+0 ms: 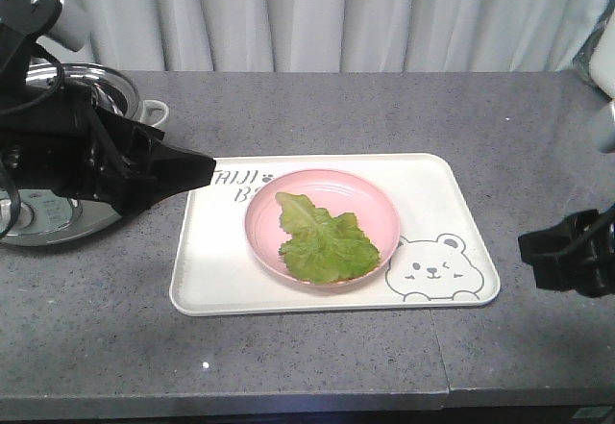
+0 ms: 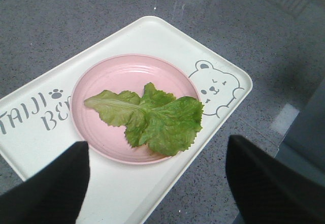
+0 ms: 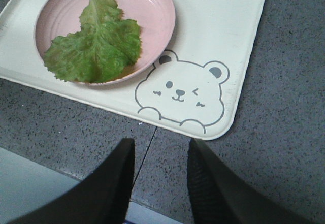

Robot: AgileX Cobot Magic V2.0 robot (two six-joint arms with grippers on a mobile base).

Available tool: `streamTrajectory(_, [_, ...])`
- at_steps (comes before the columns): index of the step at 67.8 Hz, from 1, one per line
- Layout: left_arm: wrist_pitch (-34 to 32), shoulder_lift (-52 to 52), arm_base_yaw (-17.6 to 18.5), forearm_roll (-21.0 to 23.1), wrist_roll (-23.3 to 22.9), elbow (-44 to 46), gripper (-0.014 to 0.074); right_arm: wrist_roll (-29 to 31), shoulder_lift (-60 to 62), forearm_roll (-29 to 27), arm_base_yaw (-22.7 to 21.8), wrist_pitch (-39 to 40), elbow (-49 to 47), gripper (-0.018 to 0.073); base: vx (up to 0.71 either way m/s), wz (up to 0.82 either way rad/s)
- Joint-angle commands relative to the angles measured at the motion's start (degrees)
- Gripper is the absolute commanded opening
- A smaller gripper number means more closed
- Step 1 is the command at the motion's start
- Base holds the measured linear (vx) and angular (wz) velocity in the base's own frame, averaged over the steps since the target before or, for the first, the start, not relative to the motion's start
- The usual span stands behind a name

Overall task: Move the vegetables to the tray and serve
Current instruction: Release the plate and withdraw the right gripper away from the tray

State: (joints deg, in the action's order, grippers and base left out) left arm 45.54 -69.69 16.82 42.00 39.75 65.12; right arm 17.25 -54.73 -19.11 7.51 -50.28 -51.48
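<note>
Left hand [image 1: 202, 168] and right hand [image 3: 161, 144] both hang open and empty, and an uneven tray [image 1: 221, 270] lift could slide the pink plate [image 1: 377, 211] and lettuce leaf [image 1: 322, 246] off.

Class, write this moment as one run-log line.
lettuce leaf: on pink plate on tray | left gripper: open, empty | right gripper: open, empty

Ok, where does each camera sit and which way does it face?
Exterior front: high behind the left gripper and right gripper, facing the curtain across the tray.
Left wrist: near the tray's lettered end, looking down; own fingers below.
Right wrist: above the bear corner, looking down; own fingers below.
All show the lettuce leaf on the pink plate.
</note>
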Motion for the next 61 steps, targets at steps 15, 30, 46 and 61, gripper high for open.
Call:
streamTrajectory(15, [-2.1, 1.5, 0.2, 2.5, -0.4, 1.5, 0.0534, 0.6, 3.9, -0.6, -0.2, 3.2, 2.3, 0.0251, 0.0, 0.0])
streamTrajectory(30, [2.4, 1.4, 0.2, -5.2, -3.6, 1.5, 0.0534, -4.3, 2.2, 3.7, -1.1, 5.3, 0.8, 0.0251, 0.0, 0.0])
streamTrajectory(46, [4.4, 0.8, 0.0, -24.5, -22.3, 0.3, 0.0534, -3.7, -7.3, 4.0, -8.2, -1.2, -4.4, 0.0251, 0.0, 0.0])
streamTrajectory(61, [5.2, -3.9, -5.1, -23.4, -25.9, -5.4, 0.0534, -0.8, -15.6, 2.7, -10.5, -7.6, -9.4, 0.0251, 0.0, 0.0])
